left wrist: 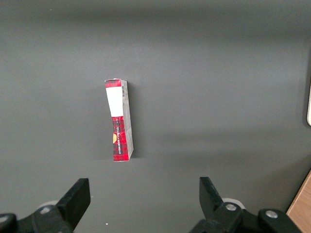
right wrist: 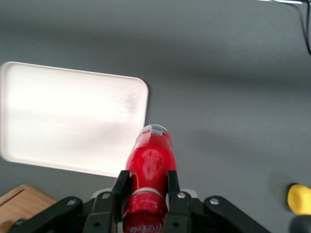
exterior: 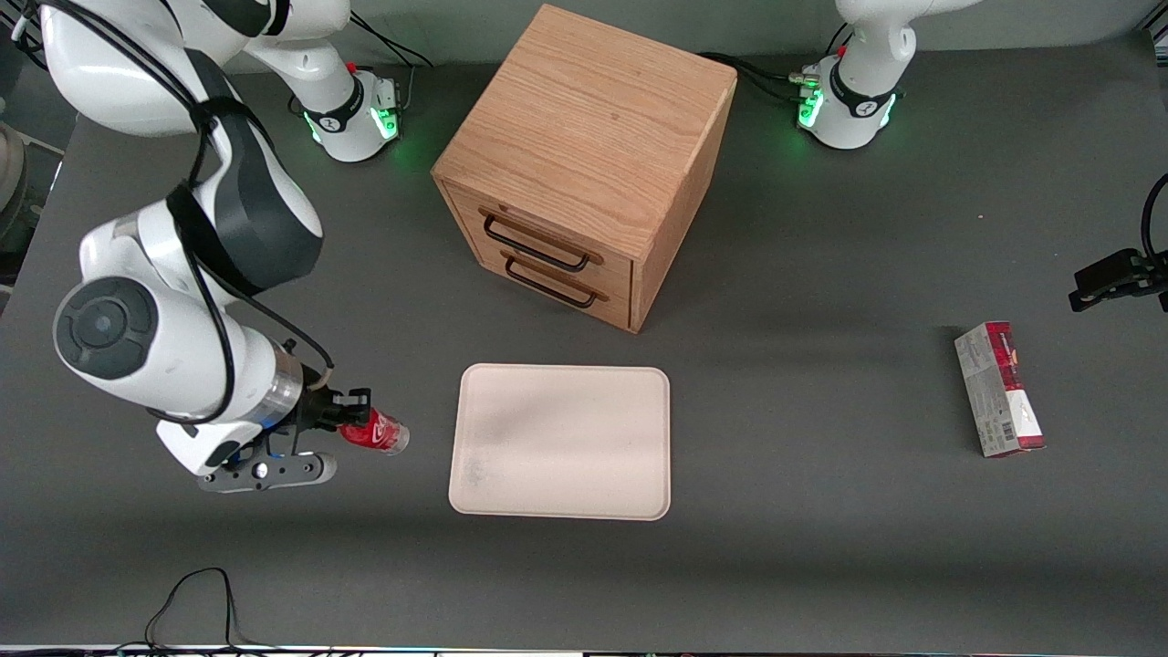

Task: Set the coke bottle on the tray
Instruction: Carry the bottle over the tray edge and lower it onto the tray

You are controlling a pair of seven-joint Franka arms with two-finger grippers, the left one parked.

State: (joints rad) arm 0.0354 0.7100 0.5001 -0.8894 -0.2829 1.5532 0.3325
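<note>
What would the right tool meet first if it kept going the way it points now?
Probably the table. The right tool, shut on the coke bottle, points almost straight down, at the bare table beside the tray. Height above the table is unclear.

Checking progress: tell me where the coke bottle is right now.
The coke bottle is held in the gripper, jaws shut on it, beside the tray toward the working arm's end of the table.

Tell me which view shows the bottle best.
The right wrist view: the bottle fills it close up, clamped in the gripper beside the tray. The front view shows it small, its neck end hidden by the fingers. The left wrist view misses it.
</note>
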